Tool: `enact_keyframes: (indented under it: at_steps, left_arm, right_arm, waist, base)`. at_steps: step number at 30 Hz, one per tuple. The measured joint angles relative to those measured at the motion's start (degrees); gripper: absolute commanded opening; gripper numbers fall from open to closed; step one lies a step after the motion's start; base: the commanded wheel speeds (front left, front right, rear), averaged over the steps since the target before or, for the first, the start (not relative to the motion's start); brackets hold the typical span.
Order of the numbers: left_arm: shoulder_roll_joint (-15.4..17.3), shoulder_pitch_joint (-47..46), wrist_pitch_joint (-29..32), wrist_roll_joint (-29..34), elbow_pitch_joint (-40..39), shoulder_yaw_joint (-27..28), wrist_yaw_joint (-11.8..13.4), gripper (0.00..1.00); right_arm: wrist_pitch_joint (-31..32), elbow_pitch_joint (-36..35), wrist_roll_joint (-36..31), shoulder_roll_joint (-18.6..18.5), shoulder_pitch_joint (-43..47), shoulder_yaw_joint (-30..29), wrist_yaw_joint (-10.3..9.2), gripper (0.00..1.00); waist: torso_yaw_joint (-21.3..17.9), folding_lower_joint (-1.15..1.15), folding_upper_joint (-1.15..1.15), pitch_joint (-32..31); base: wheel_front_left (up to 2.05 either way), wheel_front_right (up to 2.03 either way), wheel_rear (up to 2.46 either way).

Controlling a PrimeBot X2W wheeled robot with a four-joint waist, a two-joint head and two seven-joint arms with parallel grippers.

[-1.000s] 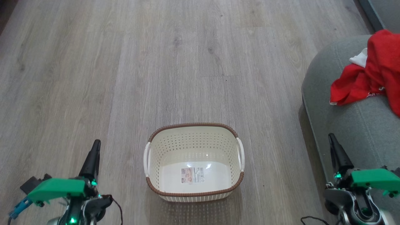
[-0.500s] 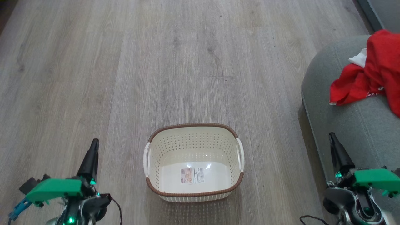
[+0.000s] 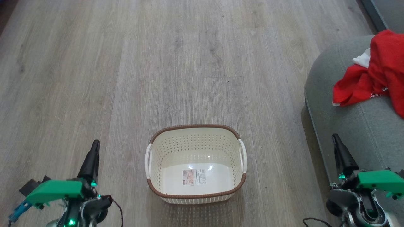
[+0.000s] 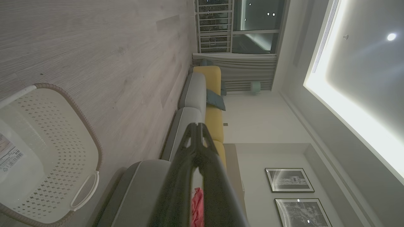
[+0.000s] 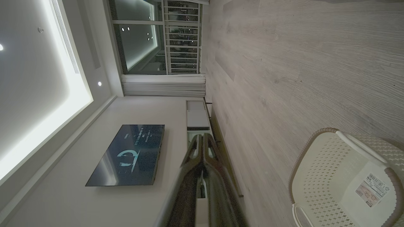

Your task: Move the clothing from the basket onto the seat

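The cream basket (image 3: 195,132) with its brown rim stands on the floor at the lower middle of the head view, holding nothing but a label (image 3: 194,176). The red and white clothing (image 3: 375,75) lies crumpled on the grey seat (image 3: 363,132) at the right edge. My left gripper (image 3: 95,144) rests low at the left of the basket, shut with nothing in it. My right gripper (image 3: 334,137) rests low at the right, over the seat's front edge, also shut and holding nothing. The basket (image 4: 41,157) and a strip of the clothing (image 4: 197,208) show in the left wrist view. The right wrist view has the basket (image 5: 341,176) too.
Pale wood-plank floor (image 3: 157,63) spreads around the basket. A grey and yellow sofa (image 4: 202,94) runs along the wall in the left wrist view. A wall screen (image 5: 129,154) and a low cabinet (image 5: 197,118) stand on the opposite side.
Both grippers have stayed still. The basket and the clothing have stayed where they were.
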Motion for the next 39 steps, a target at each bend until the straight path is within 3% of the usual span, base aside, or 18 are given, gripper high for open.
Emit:
enact_keyframes:
  at_steps: [39]
  left_arm:
    - [0.0, 0.0, 0.0, 0.0, 0.0, 0.0, 0.0, 0.00]
  right_arm:
    - [0.0, 0.0, 0.0, 0.0, 0.0, 0.0, 0.00, 0.00]
  waist:
    - [0.0, 0.00, 0.00, 0.0]
  base:
    - [0.00, 0.00, 0.00]
